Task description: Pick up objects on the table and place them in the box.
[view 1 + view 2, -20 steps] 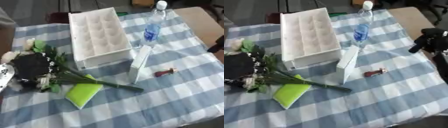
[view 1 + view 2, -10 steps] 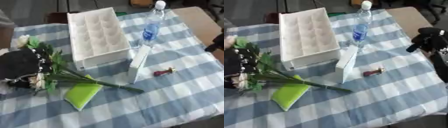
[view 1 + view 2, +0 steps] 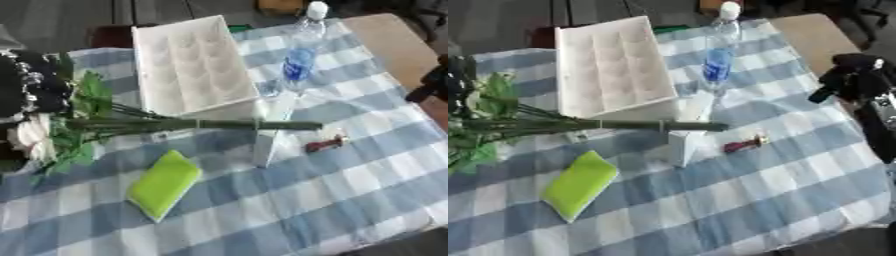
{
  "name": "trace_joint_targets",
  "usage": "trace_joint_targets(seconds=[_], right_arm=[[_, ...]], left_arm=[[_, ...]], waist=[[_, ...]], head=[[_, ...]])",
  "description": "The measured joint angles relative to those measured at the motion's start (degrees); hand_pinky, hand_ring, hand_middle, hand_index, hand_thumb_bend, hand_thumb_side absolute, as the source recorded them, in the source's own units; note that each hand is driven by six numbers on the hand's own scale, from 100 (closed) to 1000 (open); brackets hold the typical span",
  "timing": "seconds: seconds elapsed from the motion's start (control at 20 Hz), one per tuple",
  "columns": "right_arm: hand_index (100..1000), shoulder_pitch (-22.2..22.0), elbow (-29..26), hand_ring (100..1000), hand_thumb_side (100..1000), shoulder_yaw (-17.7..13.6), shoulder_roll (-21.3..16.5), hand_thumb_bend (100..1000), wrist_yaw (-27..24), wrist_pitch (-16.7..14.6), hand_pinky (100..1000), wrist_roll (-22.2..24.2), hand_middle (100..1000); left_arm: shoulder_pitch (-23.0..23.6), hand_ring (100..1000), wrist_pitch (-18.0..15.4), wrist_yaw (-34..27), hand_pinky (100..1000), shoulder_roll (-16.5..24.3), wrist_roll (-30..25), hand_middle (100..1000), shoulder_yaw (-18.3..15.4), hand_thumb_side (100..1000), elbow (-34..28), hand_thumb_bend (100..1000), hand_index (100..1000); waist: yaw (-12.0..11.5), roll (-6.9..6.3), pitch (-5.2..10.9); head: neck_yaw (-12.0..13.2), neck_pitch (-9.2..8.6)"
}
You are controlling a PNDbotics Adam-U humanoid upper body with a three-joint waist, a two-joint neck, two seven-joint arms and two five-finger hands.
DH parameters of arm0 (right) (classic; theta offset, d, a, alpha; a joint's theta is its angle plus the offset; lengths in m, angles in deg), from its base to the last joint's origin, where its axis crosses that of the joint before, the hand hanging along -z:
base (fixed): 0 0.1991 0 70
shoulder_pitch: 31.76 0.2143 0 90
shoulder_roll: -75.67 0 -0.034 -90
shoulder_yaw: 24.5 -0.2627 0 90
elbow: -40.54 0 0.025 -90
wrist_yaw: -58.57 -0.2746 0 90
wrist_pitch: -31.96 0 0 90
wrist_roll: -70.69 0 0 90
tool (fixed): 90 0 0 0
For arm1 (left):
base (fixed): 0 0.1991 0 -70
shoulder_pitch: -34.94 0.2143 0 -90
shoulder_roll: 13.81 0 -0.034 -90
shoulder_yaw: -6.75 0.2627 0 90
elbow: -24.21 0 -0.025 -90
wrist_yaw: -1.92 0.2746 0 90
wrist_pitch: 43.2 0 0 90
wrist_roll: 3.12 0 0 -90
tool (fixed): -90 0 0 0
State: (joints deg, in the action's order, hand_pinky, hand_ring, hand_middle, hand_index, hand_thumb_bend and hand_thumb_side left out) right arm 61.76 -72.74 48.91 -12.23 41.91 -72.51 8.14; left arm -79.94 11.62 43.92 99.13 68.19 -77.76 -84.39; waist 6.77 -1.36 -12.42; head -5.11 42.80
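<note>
At the left edge of the frame the left hand (image 3: pixel 26 87) is curled around a bunch of flowers (image 3: pixel 61 130), lifted so the green stems run across the front of the white box (image 3: pixel 192 65) in the upper middle. The right hand (image 3: pixel 852 75) hangs at the right edge, fingers curled on nothing. On the checked counter (image 3: pixel 289 210) lie a green sponge (image 3: pixel 164 184), a small red thing (image 3: pixel 325 144), a white carton (image 3: pixel 273 131) and a water bottle (image 3: pixel 301 55)

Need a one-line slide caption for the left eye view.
Left hand lifts the flower bunch beside the white box on the checked table.
</note>
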Motion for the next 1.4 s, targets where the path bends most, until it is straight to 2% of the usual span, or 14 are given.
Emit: trace_joint_targets(seconds=[0.2,0.4,0.45,0.75,0.95,1.1,1.4], right_arm=[[804,-0.01,0.0,531,691,0.0,0.0,100,0.0,-0.03,581,-0.03,599],[804,-0.01,0.0,531,691,0.02,0.0,100,-0.02,-0.02,581,0.02,599],[804,-0.01,0.0,530,691,0.02,0.0,100,-0.02,-0.01,581,0.04,599],[804,0.0,0.0,530,691,0.04,0.02,100,-0.02,-0.14,581,0.21,599],[804,0.0,0.0,530,693,0.07,0.03,100,-0.02,-0.12,581,0.27,598],[804,0.01,0.0,530,695,0.26,0.03,100,-0.02,-0.02,581,0.49,599],[805,0.37,0.0,529,701,0.82,0.03,100,-0.12,0.42,580,1.29,598]], left_arm=[[-1.75,357,2.7,-1.5,585,-0.28,0.02,231,-0.79,136,4.31,215,295],[-3.82,356,4.69,-0.75,575,-0.98,2.76,229,-0.78,130,10.38,177,294],[-4.06,349,5.05,-0.53,542,-1.25,3.63,222,-0.78,129,11.79,100,288],[-6.38,347,10.1,-2.7,527,-3.99,9.48,225,-0.89,139,19.98,100,288],[-8.47,345,12.58,-3.65,519,-4.68,10.92,226,-0.88,144,22.79,100,286],[-11.79,348,13.96,-4.94,530,-4.74,11.17,235,-0.72,130,24.34,100,295],[-16.44,364,14.34,-5.7,547,-4.66,10.24,242,0.64,118,26.27,100,313]], waist=[[0.01,0.07,0.01],[0.32,0.27,0.02],[0.34,0.36,0.02],[0.95,0.45,0.0],[1.53,0.45,0.0],[2.49,0.29,0.0],[4.12,-0.38,0.0]], head=[[-0.05,0.0],[-0.04,-0.01],[-0.03,-0.02],[-0.03,-0.02],[0.06,-0.03],[0.5,-0.04],[1.59,-0.2]])
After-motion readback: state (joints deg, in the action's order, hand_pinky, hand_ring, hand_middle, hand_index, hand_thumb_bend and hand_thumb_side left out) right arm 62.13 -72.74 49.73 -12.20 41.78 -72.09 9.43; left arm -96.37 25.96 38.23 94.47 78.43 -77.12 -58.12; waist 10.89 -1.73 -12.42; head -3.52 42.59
